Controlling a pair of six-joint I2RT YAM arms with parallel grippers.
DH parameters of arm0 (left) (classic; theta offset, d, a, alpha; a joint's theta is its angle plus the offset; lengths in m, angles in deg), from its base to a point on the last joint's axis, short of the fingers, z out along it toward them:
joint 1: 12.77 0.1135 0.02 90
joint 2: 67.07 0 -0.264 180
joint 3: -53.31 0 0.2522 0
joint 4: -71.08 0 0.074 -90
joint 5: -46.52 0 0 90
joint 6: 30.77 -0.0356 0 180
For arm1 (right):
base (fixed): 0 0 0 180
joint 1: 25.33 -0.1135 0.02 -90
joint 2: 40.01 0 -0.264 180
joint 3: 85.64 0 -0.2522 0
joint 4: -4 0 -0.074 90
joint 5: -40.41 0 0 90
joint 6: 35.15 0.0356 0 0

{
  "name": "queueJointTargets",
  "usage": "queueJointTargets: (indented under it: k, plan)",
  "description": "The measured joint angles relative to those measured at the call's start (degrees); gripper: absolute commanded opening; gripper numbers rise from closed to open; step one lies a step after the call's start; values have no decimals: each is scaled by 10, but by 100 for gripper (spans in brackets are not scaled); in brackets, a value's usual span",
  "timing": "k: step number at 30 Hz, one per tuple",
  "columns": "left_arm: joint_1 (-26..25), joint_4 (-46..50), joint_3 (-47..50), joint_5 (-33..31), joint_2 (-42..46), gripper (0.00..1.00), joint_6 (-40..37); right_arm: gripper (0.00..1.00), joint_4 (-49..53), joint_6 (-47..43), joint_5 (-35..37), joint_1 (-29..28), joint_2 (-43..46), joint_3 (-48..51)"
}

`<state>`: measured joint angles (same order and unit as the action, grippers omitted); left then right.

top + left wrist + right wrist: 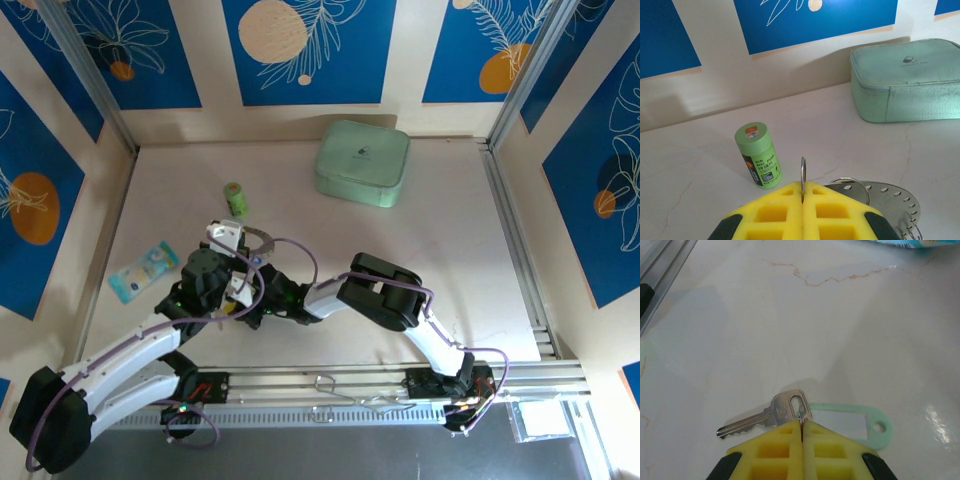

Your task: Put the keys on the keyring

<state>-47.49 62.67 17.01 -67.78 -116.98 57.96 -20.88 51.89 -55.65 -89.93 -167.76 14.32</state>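
While the left gripper (803, 189) is clamped tight on a thin metal loop (803, 170) standing edge-on between its yellow pads, the big silvery metal keyring (887, 197), a flat band punched with holes and hung with little rings, is just beside it, off to the right in the left wrist view. Whether that loop is linked to the band, I can't tell. Over to the right gripper (801, 426): jaws fully together, pinching the small wire ring (801, 414) threaded through the head of a flat silver metal key (765, 417). The key lies flat on the pale marbled tabletop (790, 315), right at the fingertips. Its long axis runs from the head at the pads out to the left of that view, blade tip free, and a mint-green plastic key tag (850, 422) splays off to the other side. So the right arm owns the key and the left owns the ring side. My read: everything now turns on lining that small ring up with the held loop.
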Motion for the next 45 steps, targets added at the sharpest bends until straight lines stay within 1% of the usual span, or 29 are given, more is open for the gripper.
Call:
queueJointTargets:
  k: [3,6,11,15,20,26,33,35,37,39,41,45]
  plan:
    - [0,1,0,2,3,0,-2,0,0,-2,-2,0,6,9]
    - [0,1,0,20,6,0,-6,0,11,-3,3,0,43,50]
    - [0,0,0,80,9,0,-16,0,63,3,30,0,181,162]
    - [0,-10,0,134,0,0,-29,0,115,28,67,-1,287,233]
    - [0,-26,0,195,-24,0,-37,0,207,84,126,0,369,298]
    - [0,-27,0,239,-54,0,-37,0,306,150,174,20,412,322]
    - [0,-29,-8,257,-62,0,-37,0,372,196,166,42,428,323]
    - [0,-31,-8,258,-62,0,-37,4,390,203,156,48,429,317]
    - [0,-32,-8,258,-64,0,-37,12,417,210,143,55,429,306]
    - [0,-32,-8,259,-66,0,-37,23,452,215,130,63,426,286]
    - [0,-32,-9,260,-66,0,-37,30,478,216,115,71,422,269]
    - [0,-32,-9,262,-66,0,-37,37,523,211,83,97,412,237]
